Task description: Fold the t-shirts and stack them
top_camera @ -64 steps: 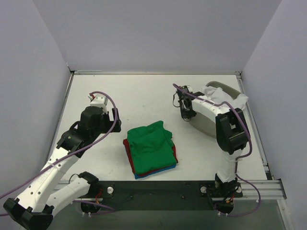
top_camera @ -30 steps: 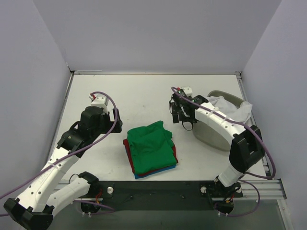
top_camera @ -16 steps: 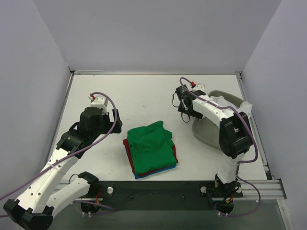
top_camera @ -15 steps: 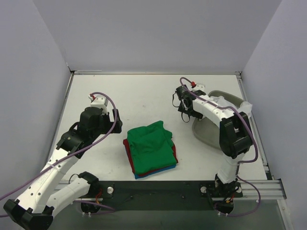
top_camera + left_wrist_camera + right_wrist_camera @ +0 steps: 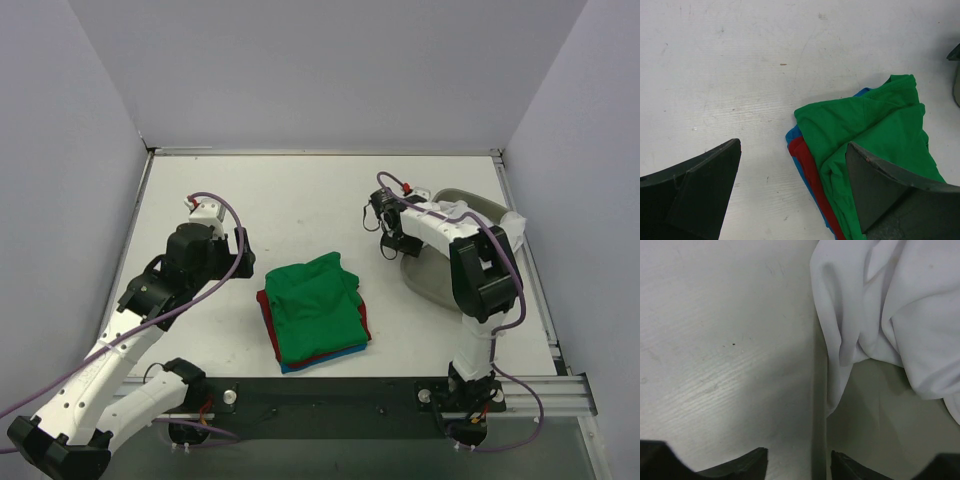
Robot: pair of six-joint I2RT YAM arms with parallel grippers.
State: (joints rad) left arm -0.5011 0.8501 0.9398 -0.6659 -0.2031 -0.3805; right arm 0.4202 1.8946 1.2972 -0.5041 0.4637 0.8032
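Near the middle of the table's [image 5: 300, 200] near edge lies the folded stack: green t-shirt [image 5: 318, 308] on top, red t-shirt [image 5: 807, 160] under it, blue t-shirt [image 5: 792, 135] lowest. Its long axis runs roughly near to far, with a loose green corner pointing at the far edge. Just left of it hovers the left gripper [image 5: 792, 146], jaws spread wide and holding nothing.

Towards the right edge, the right gripper [image 5: 799, 457] straddles the left rim of the grey-beige tray [image 5: 865, 415]. Its fingers are apart; whether they pinch the rim cannot be told. The white t-shirt [image 5: 890, 305] lies crumpled in the tray, spilling over that rim, with no clear axis.

Since a second ago the right gripper has moved rightward onto the rim. The stack and left arm are unchanged.
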